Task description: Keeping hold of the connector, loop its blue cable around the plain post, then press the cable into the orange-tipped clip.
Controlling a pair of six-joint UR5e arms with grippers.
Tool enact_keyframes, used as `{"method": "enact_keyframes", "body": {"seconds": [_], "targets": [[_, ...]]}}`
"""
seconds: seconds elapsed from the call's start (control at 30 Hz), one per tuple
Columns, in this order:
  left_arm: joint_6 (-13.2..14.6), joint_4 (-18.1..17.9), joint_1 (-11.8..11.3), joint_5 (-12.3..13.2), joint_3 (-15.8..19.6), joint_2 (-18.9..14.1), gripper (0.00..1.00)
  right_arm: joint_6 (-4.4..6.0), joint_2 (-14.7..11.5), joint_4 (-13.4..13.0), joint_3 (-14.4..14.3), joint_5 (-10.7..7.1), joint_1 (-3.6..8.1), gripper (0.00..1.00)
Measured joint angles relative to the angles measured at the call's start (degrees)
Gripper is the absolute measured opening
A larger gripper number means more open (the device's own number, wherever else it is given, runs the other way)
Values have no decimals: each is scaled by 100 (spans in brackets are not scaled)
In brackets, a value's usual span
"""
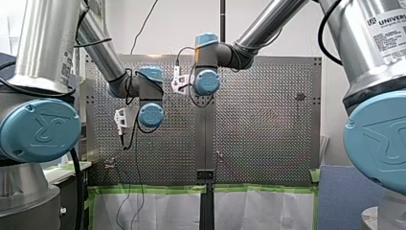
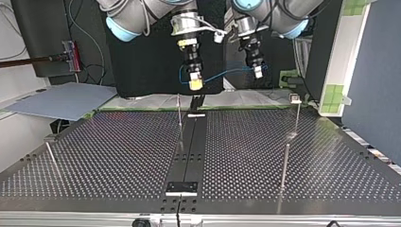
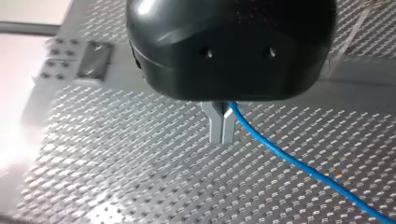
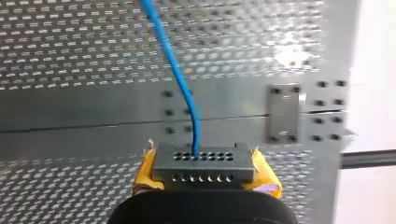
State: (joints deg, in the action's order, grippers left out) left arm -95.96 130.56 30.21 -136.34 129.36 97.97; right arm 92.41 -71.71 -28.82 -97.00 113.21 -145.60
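Note:
In the right wrist view the yellow pads of my right gripper are shut on a grey connector, from which a blue cable runs ahead over the perforated table. In the top view, my right gripper hangs above the table's far edge and the blue cable sags across to my left gripper. The metal fingers of my left gripper are shut on the cable. A thin plain post stands below my right gripper. A small clip tops a post at the top view's right.
Two more thin posts stand nearer the top view's camera. A dark rail runs down the table's middle to a bracket. A grey-blue board lies off the table at the top view's left.

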Motion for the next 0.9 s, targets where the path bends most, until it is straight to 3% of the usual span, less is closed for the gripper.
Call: {"method": "enact_keyframes", "body": {"seconds": [0.33, 0.53, 0.7, 0.9], "targets": [[-85, 544, -218, -111, -543, -543, 0, 29, -602, 602, 602, -329, 99, 0], [-91, 908, -359, -114, -908, -908, 0, 147, -926, 779, 899, -554, 181, 0], [127, 1241, -617, 32, -1239, -1240, 0, 175, -1006, 827, 1053, -681, 262, 0], [112, 1573, -939, 335, -1570, -1571, 0, 283, -1007, 840, 1095, -806, 365, 0]]}}
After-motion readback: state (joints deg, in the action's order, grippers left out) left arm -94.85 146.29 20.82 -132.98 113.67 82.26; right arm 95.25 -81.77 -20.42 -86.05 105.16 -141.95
